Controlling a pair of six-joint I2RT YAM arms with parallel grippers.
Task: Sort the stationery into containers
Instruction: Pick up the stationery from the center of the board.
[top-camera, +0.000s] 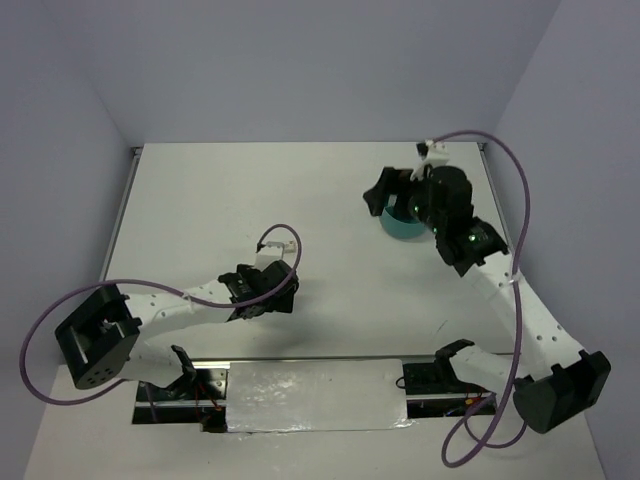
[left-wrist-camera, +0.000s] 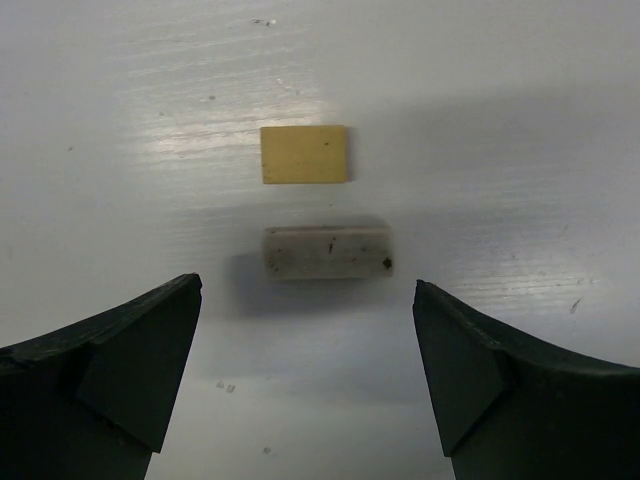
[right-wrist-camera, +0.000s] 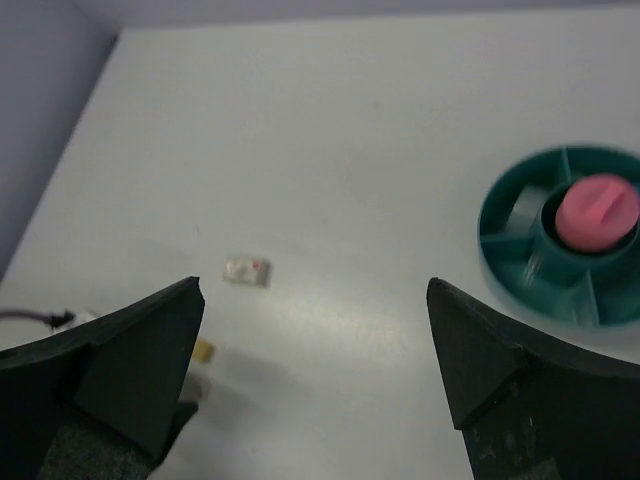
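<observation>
Left tool (left-wrist-camera: 307, 292) is wide open w/ nothing in it, hanging low over the table (left-wrist-camera: 120, 120). Just ahead of its tips there's a white speckled eraser (left-wrist-camera: 326, 251) lying crosswise, approx centred btw the two fingers (left-wrist-camera: 130, 360) and touching neither. Just past that is a flat beige-yellow block (left-wrist-camera: 305, 154), w/ a small gap btw the two. Both lie flat on the table.

From the top cam, the left tool (top-camera: 265, 290) sits around the mid-left of the table, and the right tool (top-camera: 383, 200) is a little right of centre, toward the back. The two are well apart. The teal tub (top-camera: 403, 228) is mostly hidden under the right arm there, only a bit of rim pokes out.

Right tool (right-wrist-camera: 315, 285) is also spread wide and empty, up above the table and looking down at an angle. The teal tub (right-wrist-camera: 520, 255) is off to the side of it, not btw the fingers. A pink-topped piece (right-wrist-camera: 597, 212) sits in the centre cup. There's smth pale/clear in a couple of the ring compartments, but it's too blurry to say what.

Out on the open table, well apart from the tub, is a small clear piece (right-wrist-camera: 247, 270) w/ a reddish spot on it. The beige-yellow block (right-wrist-camera: 203, 350) peeks out by the edge of the right cam's near finger, w/ a whitish bit just below it, prob the eraser but can't tell for sure.
</observation>
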